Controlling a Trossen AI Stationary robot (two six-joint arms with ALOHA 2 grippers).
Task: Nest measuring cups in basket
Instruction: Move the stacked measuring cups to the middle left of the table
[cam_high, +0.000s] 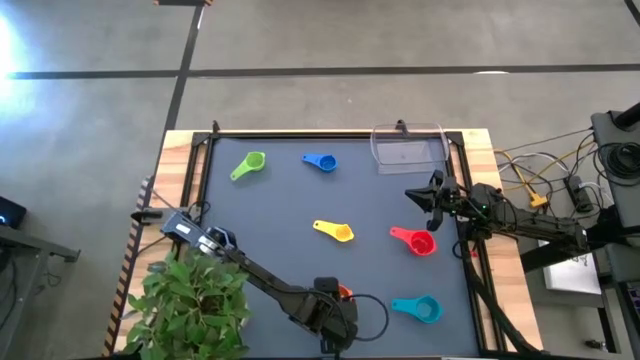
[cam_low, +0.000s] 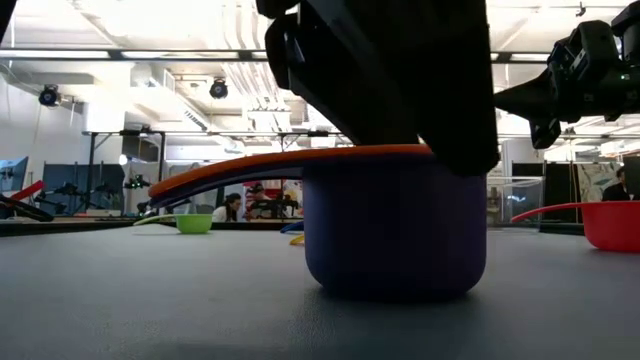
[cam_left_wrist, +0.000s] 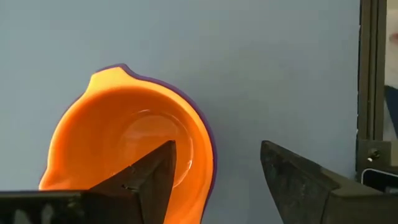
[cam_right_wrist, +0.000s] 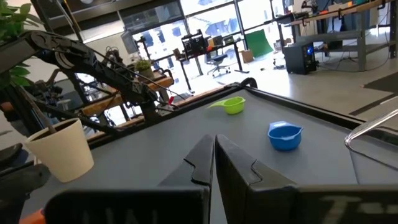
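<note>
The left gripper (cam_high: 335, 312) hung at the near edge of the table, its fingers spread over the orange cup (cam_left_wrist: 134, 146), one finger inside the bowl and the other outside the rim, not yet closed on it. That orange cup already sat nested in the purple cup (cam_low: 395, 235), whose rim showed as a thin line around it, so one pairing looked done. The rest remained scattered: the green cup (cam_high: 248, 165) and blue cup (cam_high: 321, 162) near the far edge, the yellow cup (cam_high: 336, 231) mid-table, the red cup (cam_high: 415, 240) toward the right edge and the teal cup (cam_high: 418, 309) by the near right corner. The basket (cam_high: 408, 148) stood at the far right corner and appeared to hold nothing. The right gripper (cam_high: 430, 197) hovered near the right edge, between basket and red cup, fingers pressed together and holding nothing. By my reckoning, most of the work lay ahead.
</note>
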